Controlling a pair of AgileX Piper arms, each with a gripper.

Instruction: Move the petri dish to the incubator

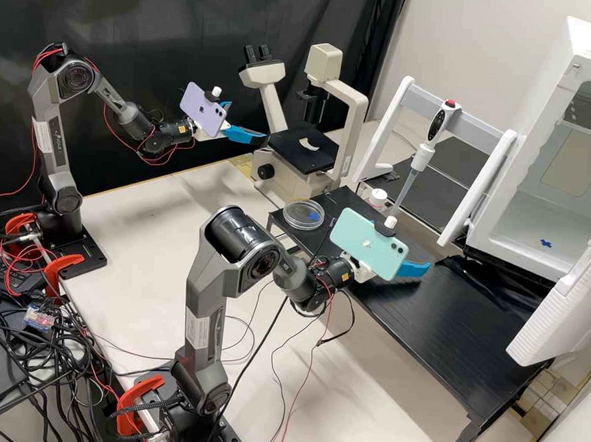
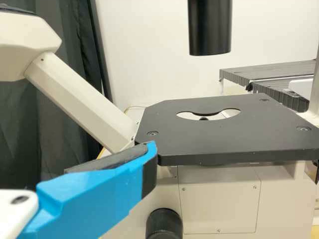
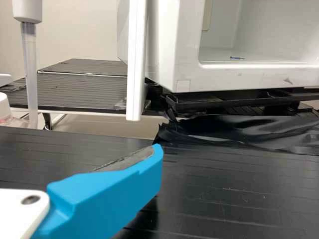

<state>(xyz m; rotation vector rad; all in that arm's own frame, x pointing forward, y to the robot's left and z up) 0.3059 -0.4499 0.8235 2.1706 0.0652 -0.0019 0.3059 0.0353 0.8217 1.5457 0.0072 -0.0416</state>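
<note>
The clear petri dish (image 1: 300, 216), with a blue mark on it, lies on the left end of the black raised platform. My left gripper (image 1: 249, 121) hangs open near the microscope, well above and left of the dish; in the left wrist view a finger of this gripper (image 2: 147, 155) stands before the microscope stage. My right gripper (image 1: 412, 247) is open over the platform, between dish and incubator, and in the right wrist view one finger of the gripper (image 3: 155, 155) has a bare pad. The white incubator (image 1: 502, 220) has its door open; its chamber floor (image 3: 269, 58) bears a blue mark.
The microscope (image 1: 303, 151) stands behind the dish. A pipette (image 1: 414, 171) hangs upright on a stand behind the platform (image 1: 436, 329), with a white-capped bottle (image 1: 378, 197) beside it. The incubator door (image 1: 564, 297) juts over the platform's right end. Loose cables lie around the arm bases.
</note>
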